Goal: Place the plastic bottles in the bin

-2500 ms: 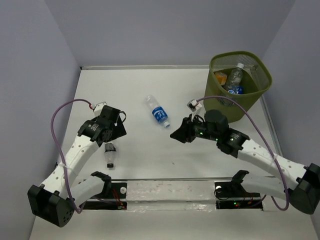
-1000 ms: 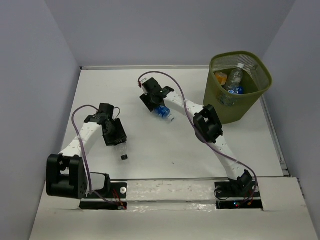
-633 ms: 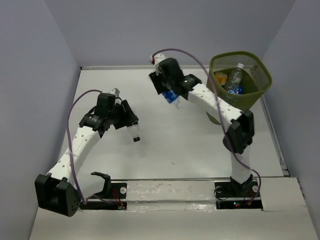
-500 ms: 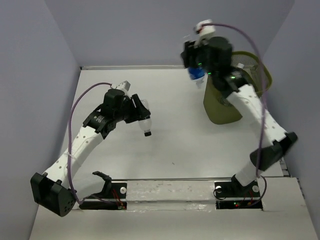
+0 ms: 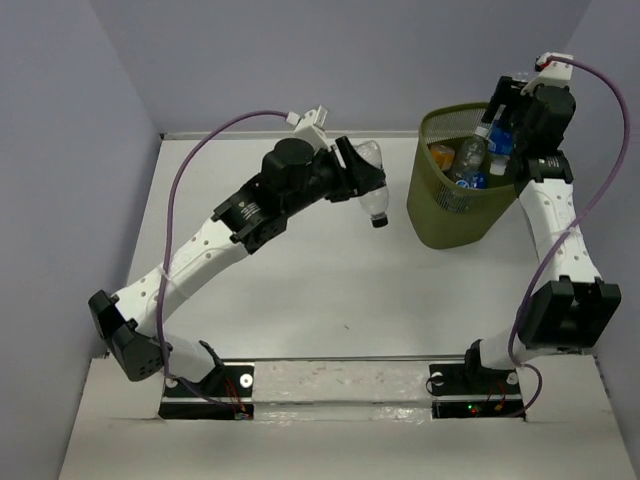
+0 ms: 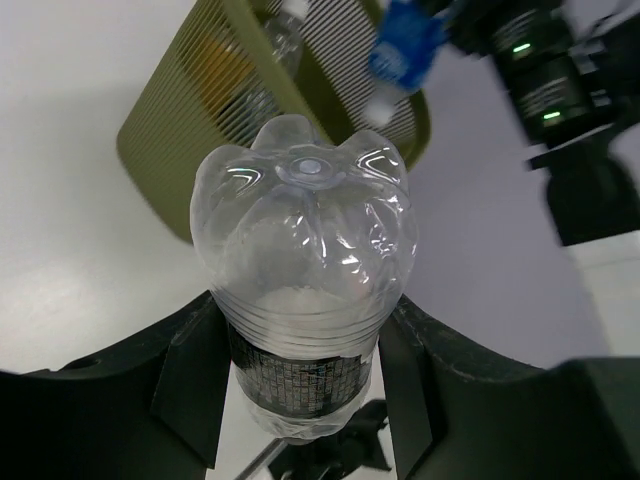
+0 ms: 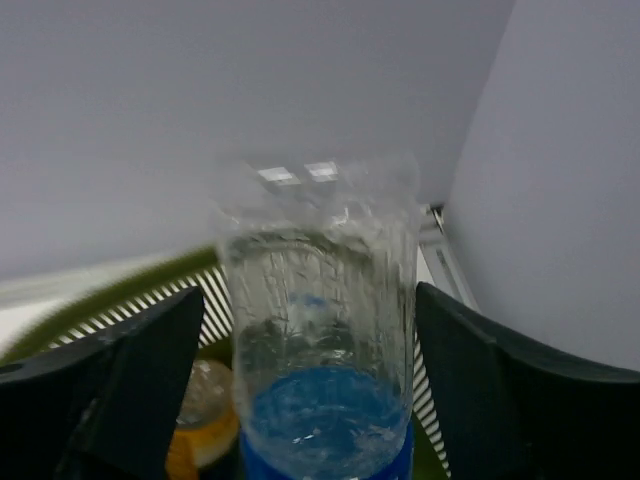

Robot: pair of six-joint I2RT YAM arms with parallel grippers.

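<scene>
The clear bottle [image 6: 305, 280] with a dark band near its neck is clamped in my left tool [image 5: 352, 176]. Its lobed base faces the wrist camera and its cap end slants down. It hangs in the air above the desk [image 5: 300, 290], just left of the bin [image 5: 445, 215] and level with the rim.

The blue-labelled bottle [image 5: 498, 140] is being released from my right tool [image 5: 512, 118], one finger on each side of its body. I let it go over the bin's open mouth, near the far right part of the rim, neck downward.

Inside the olive mesh bin lie an orange bottle [image 5: 441, 155], a white-capped clear bottle [image 5: 472, 152] and another bottle with a blue label [image 5: 470, 181]. My two arms are well apart, the bin between them.
</scene>
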